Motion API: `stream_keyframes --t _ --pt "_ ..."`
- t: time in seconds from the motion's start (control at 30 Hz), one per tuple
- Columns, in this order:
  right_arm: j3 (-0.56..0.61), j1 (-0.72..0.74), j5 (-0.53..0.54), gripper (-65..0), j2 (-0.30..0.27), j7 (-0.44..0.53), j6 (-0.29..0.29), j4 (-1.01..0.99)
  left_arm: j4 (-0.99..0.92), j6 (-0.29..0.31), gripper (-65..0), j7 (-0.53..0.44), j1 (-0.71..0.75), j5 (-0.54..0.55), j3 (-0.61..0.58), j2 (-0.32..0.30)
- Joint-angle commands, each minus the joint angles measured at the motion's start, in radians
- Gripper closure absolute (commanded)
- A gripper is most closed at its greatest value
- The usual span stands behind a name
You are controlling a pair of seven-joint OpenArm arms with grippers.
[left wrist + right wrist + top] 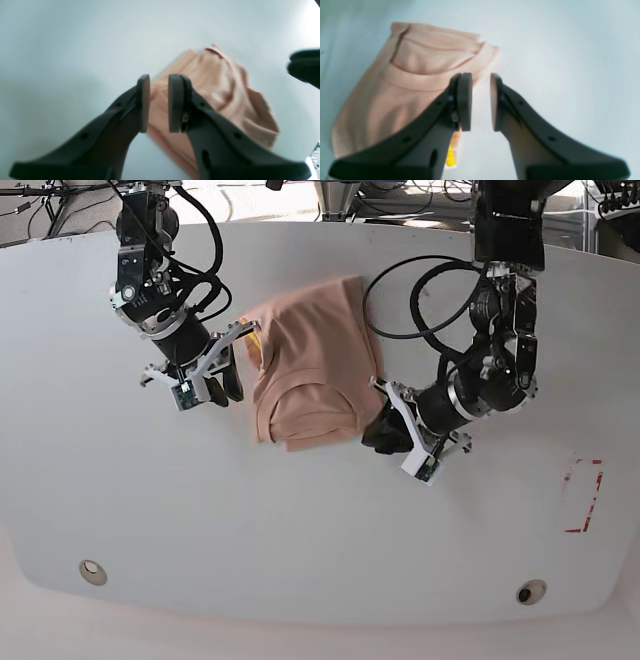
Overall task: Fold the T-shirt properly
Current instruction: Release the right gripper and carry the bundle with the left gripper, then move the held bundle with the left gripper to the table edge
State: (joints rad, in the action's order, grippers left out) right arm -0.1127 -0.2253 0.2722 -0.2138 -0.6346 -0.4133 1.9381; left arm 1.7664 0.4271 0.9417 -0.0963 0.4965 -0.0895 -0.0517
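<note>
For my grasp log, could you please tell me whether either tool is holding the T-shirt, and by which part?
Nothing is held. The left tool and right tool both stand slightly open and empty; the folded T-shirt lies free between them on the table.

Both arms [497,300] were black with looping black cables [425,290]; each gripper [159,102] had dark grey, flat-padded fingers [465,100] on white mounts.

T-shirt [308,365] laid on table [300,530] | left gripper [385,432] placed just beside its one edge | right gripper [224,376] placed beside the opposite edge
</note>
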Motion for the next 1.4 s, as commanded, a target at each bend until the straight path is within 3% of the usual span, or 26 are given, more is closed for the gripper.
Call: stream_keyframes --t 0.0,0.13,0.33,0.5,0.87,1.1,1.23,1.37 --pt "-0.040 0.014 0.014 -11.6 -0.008 0.020 -0.006 0.021 0.062 -0.053 -10.7 -0.042 0.022 0.012 -0.005 0.043" --pt "-0.089 0.039 0.014 -11.6 -0.008 -0.021 -0.009 0.021 0.091 -0.133 -10.7 -0.111 0.079 -0.057 -0.059 0.082" --pt "-0.155 0.053 0.016 -11.6 -0.006 -0.064 -0.009 0.021 0.066 -0.208 -10.8 -0.277 0.120 -0.241 -0.206 0.092" --pt "-0.178 0.060 0.016 -11.6 -0.005 -0.064 -0.009 0.021 -0.016 -0.268 -10.8 -0.378 0.140 -0.307 -0.313 0.114" --pt "-0.180 0.068 0.016 -11.4 -0.002 -0.066 -0.009 0.022 -0.296 -0.290 -10.8 -0.493 0.134 -0.315 -0.364 0.111" --pt "-0.180 0.068 0.017 -11.3 -0.002 -0.066 -0.011 0.022 -0.503 -0.282 -10.8 -0.497 0.096 -0.312 -0.365 0.029" --pt "-0.180 0.068 0.017 -11.3 0.000 -0.066 -0.011 0.031 -0.558 -0.276 -10.8 -0.445 0.076 -0.310 -0.359 -0.040" --pt "-0.180 0.071 0.017 -11.4 0.000 -0.066 -0.011 0.034 -0.558 -0.198 -10.8 -0.401 0.074 -0.310 -0.347 -0.133"
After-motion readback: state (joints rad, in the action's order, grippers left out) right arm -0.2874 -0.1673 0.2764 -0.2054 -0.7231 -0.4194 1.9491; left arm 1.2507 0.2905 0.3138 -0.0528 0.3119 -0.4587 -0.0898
